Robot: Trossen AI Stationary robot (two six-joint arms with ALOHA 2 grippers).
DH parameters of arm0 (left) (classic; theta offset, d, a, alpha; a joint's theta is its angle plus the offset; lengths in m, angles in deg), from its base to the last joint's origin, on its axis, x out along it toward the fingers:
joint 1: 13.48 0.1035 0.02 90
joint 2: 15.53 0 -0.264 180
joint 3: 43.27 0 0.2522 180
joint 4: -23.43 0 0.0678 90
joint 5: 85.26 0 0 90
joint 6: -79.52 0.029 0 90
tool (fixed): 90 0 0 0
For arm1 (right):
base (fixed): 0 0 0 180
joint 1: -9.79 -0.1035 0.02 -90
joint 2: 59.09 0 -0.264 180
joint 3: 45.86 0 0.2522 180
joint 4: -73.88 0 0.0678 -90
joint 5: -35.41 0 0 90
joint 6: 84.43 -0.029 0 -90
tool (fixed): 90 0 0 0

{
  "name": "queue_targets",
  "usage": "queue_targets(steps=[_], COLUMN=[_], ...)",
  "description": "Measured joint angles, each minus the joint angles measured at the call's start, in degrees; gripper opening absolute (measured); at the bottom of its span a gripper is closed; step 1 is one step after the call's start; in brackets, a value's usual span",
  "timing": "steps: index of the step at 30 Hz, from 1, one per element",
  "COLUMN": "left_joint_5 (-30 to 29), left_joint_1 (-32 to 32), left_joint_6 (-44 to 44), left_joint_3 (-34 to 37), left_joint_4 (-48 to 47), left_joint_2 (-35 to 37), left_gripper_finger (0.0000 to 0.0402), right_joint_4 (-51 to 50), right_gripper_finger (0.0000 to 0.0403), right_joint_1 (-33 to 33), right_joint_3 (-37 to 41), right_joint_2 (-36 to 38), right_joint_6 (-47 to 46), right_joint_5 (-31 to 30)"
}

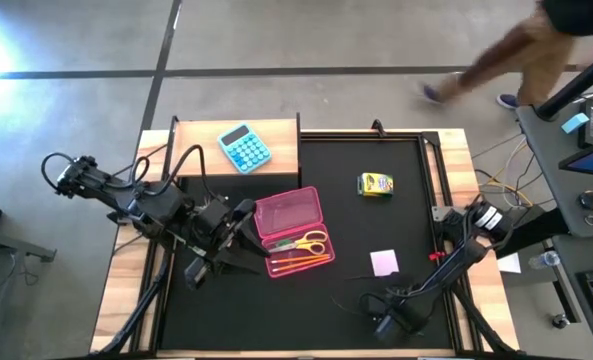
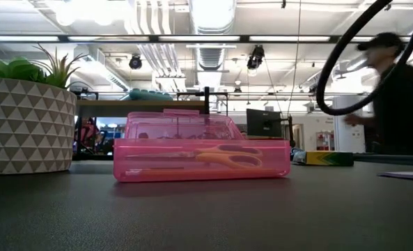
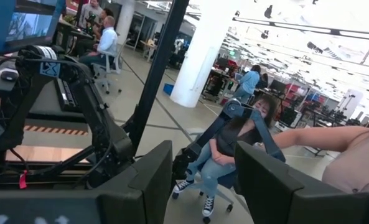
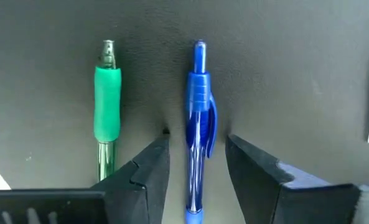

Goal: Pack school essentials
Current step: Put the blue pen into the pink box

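An open pink pencil case (image 1: 294, 232) lies on the black mat with yellow-handled scissors (image 1: 311, 242) and orange pencils (image 1: 301, 262) inside; it also shows in the low view (image 2: 203, 150). My right gripper (image 1: 384, 322) points down near the table's near edge. In its wrist view it (image 4: 196, 168) is open, with a finger on either side of the blue pen (image 4: 198, 124) and clear of it. The green pen (image 4: 107, 106) lies parallel beside it. The pale pink note pad (image 1: 384, 262) and the yellow crayon box (image 1: 375, 184) rest flat on the mat. My left gripper (image 1: 244, 212) is open (image 3: 203, 186) beside the case's left edge and faces the room.
A light-blue calculator (image 1: 244, 148) sits on a wooden box (image 1: 281, 135) at the far left. A potted plant (image 2: 25, 118) stands at the low view's left. A person (image 2: 398, 97) walks past beyond the table's far right. Bare mat lies between the case and the note pad.
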Motion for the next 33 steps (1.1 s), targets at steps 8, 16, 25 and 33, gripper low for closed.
queue_targets(steps=[8, 16, 25, 33], left_joint_5=[0.0, 0.0, 0.0, -2.7], left_joint_1=[0.0, 0.0, 0.0, 0.0], left_joint_6=[0.0, 0.3, 0.3, 0.3], left_joint_3=[0.0, 0.0, 0.0, 0.0], left_joint_4=[0.1, 0.1, 0.1, 0.1], left_joint_2=[-0.1, -0.2, -0.2, -0.2], left_gripper_finger=[0.0157, 0.0157, 0.0157, 0.0157], right_joint_4=[5.8, 7.0, 5.7, 7.3], right_gripper_finger=[0.0110, 0.0030, 0.0032, 0.0032], right_joint_1=[0.0, 0.0, 0.3, 3.9], right_joint_3=[2.9, 4.0, 2.0, -1.3], right_joint_2=[0.0, -0.2, 2.9, 8.9], right_joint_6=[3.9, 3.9, 5.8, 5.8], right_joint_5=[0.0, -0.1, -0.7, -15.0])
